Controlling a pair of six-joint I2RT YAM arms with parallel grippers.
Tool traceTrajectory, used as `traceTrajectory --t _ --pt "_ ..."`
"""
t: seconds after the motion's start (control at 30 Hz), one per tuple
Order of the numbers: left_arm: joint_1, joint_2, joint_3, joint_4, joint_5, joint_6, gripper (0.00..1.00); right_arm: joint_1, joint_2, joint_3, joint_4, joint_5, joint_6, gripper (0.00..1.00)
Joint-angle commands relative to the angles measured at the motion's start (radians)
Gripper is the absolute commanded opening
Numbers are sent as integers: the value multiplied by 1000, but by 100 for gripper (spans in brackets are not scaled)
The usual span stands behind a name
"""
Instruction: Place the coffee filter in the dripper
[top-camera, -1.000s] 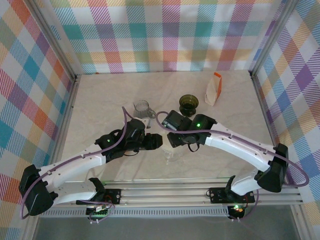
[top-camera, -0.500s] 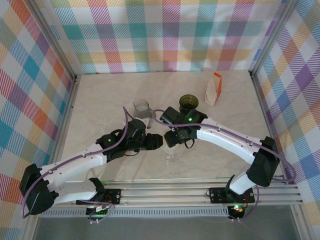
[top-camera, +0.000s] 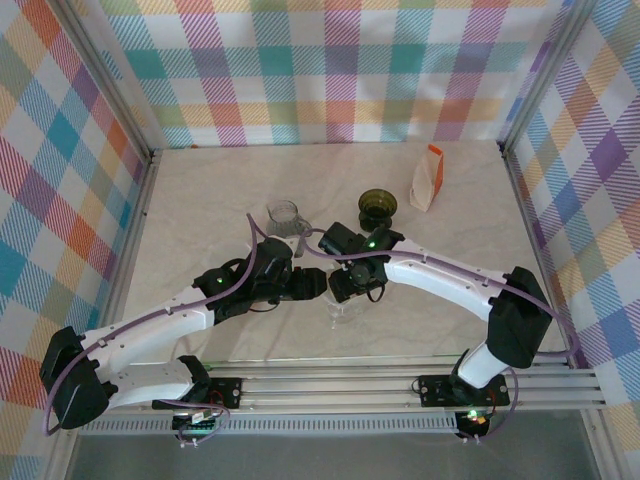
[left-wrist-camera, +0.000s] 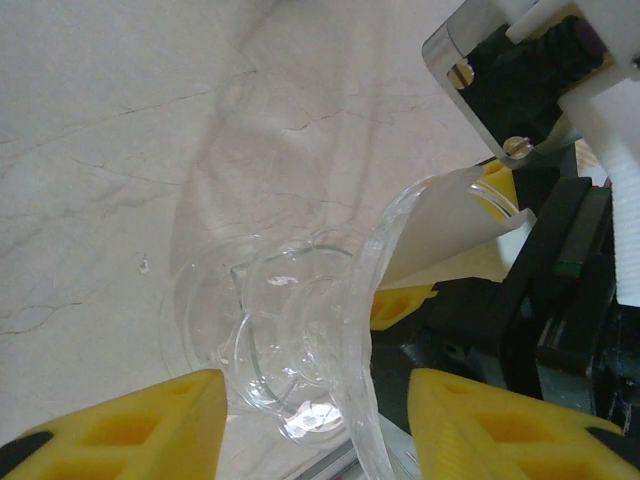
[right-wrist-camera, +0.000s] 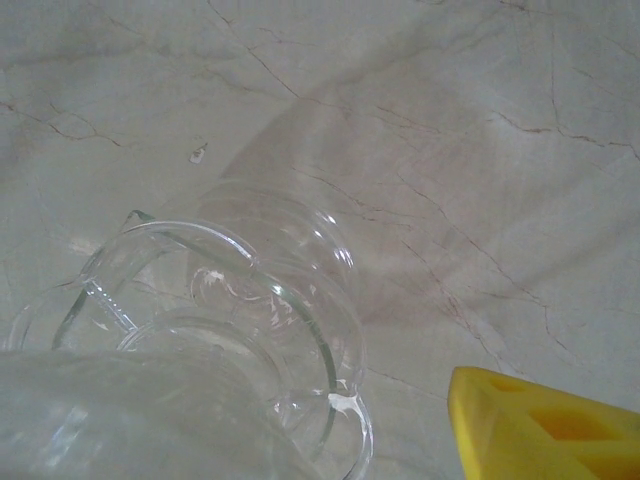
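The clear glass dripper (top-camera: 346, 310) (left-wrist-camera: 280, 340) (right-wrist-camera: 240, 300) is near the table's front middle and stands upright, its wide rim facing up. The white coffee filter (left-wrist-camera: 450, 225) lies inside that rim. My left gripper (top-camera: 318, 285) (left-wrist-camera: 315, 400) straddles the dripper, open, with gaps beside the glass. My right gripper (top-camera: 347, 284) meets it from the right, open. Its yellow fingers (left-wrist-camera: 405, 298) flank the filter. In the right wrist view one finger (right-wrist-camera: 540, 420) stands clear of the glass and the other is hidden.
Behind the arms stand a glass cup (top-camera: 285, 215), a dark green dripper (top-camera: 378, 207) and an orange-and-white filter packet (top-camera: 428, 178). Checked walls close in the marble table (top-camera: 200, 200) on three sides, and a metal rail (top-camera: 330, 385) runs along the front.
The right arm has lowered its gripper over the dripper. The left gripper's jaws stand slightly wider. The dripper stays in about the same spot.
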Motion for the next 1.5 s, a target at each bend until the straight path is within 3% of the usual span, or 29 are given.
traceTrajectory --t 0.0,0.3,0.43,0.87,1.47 --pt "-19 -16 -9 21 9 -18 55 -6 21 -31 33 -5 12 67" --pt "-19 -25 -11 30 -16 -18 61 -6 13 -48 43 -7 25 67" --pt "-20 6 -2 4 -25 -19 52 -4 -3 -48 51 -5 27 67" --pt "-21 24 -4 -22 -34 -22 40 -5 -101 -17 52 4 33 68" --pt "-22 30 -6 -25 -37 -29 37 -50 -238 -86 -43 131 91 68"
